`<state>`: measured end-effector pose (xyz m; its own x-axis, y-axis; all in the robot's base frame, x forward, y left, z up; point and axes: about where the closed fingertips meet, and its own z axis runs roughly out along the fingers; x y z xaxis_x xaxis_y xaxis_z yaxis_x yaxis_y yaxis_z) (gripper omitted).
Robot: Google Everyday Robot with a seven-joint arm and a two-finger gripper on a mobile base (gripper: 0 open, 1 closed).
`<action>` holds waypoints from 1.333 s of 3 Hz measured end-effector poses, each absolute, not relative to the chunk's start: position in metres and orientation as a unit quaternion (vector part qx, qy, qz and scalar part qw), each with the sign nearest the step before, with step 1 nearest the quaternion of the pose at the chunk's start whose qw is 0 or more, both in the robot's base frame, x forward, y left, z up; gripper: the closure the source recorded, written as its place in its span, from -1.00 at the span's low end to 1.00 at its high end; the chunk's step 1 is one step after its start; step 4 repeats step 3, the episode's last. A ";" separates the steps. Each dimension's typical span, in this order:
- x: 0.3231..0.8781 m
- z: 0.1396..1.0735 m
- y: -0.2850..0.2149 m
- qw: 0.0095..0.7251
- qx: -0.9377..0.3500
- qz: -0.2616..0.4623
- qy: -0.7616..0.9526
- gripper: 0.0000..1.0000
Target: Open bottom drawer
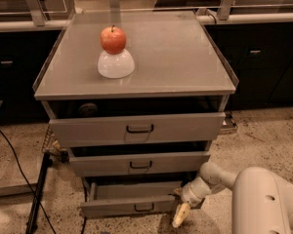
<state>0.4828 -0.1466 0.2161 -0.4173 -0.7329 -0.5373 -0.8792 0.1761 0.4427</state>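
Centrally in the camera view, a grey cabinet is seen, and on its counter (185, 57) a red apple (113, 39) is set on an upturned white bowl (116, 64). Below are the top drawer (88, 129) and the middle drawer (97, 165), both taller and wider, each standing slightly forward. The bottom drawer (112, 208) is found lowest, drawn out beyond the others so that its inside is shown, with its dark loop handle at mid-front.

A black cable (14, 155) and a dark post (37, 194) are seen on the floor to the left of the cabinet. To the right, speckled floor (263, 135) is left open, bounded behind by dark cupboards.

The end effector (179, 217) is held low at the right end of the bottom drawer's front, just beside it, carried by the pale arm (263, 199). It is apart, but whether the drawer is touched cannot be told.
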 end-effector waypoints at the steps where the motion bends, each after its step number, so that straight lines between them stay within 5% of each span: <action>1: 0.454 0.221 -0.146 0.079 -0.520 0.386 0.758 -1.00; 4: 0.439 0.225 -0.146 0.066 -0.518 0.397 0.755 -1.00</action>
